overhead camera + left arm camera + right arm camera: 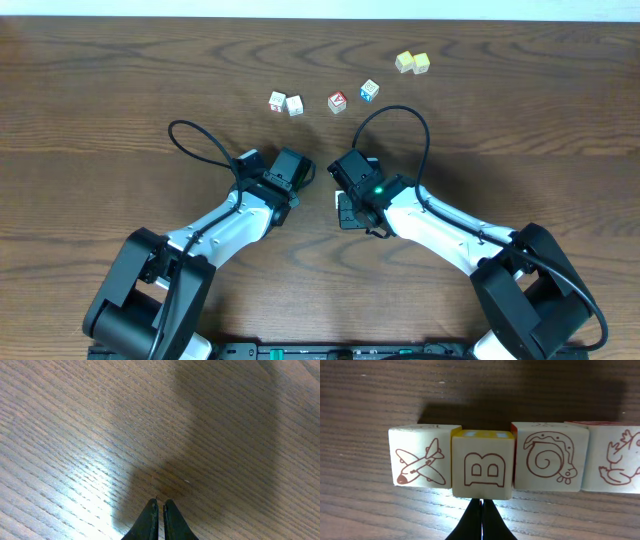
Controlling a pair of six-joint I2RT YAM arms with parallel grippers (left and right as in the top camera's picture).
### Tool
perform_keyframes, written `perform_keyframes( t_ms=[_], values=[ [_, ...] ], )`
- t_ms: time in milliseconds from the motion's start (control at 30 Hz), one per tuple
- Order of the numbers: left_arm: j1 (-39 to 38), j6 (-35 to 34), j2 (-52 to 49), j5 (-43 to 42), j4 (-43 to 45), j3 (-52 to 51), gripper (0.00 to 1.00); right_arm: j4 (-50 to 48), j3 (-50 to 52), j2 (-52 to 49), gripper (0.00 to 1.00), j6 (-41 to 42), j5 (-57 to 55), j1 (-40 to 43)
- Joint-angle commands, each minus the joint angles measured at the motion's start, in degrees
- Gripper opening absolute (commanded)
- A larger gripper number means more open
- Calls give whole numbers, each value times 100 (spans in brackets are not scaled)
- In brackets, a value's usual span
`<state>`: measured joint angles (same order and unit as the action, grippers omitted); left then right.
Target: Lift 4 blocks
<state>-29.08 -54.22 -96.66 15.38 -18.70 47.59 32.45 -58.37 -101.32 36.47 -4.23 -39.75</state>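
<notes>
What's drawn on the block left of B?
That block bears a reddish-brown airplane outline; right wrist view.

Desk (80, 90): dark brown wood, wavy grain, fills nearly whole overhead view. Pale strip (320, 8) along far edge, wall or floor, cannot tell. Light: bright glare patch (95, 480) on grain in left wrist view, broad soft shadow beside it.

A brown wood-grain desk (90, 90) carries six small cubes near its far edge. Two white cubes with pink-red edges (277, 101) (294, 105) sit just beside each other. To their right stand a red-faced cube (337, 102) and a blue-sided cube (369, 90). Farthest right are two pale yellow cubes (404, 62) (421, 63), touching.
</notes>
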Motion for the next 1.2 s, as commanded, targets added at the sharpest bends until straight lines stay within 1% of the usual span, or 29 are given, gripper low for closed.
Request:
perform_keyframes(
  t_ms=[0,1167],
  values=[
    [20,-37,79,120,-28,-48,7,-17,4,-31,1,74,-155,-48],
    [20,-37,76,120,-28,-48,7,-103,4,-28,1,-31,-199,-48]
  ],
)
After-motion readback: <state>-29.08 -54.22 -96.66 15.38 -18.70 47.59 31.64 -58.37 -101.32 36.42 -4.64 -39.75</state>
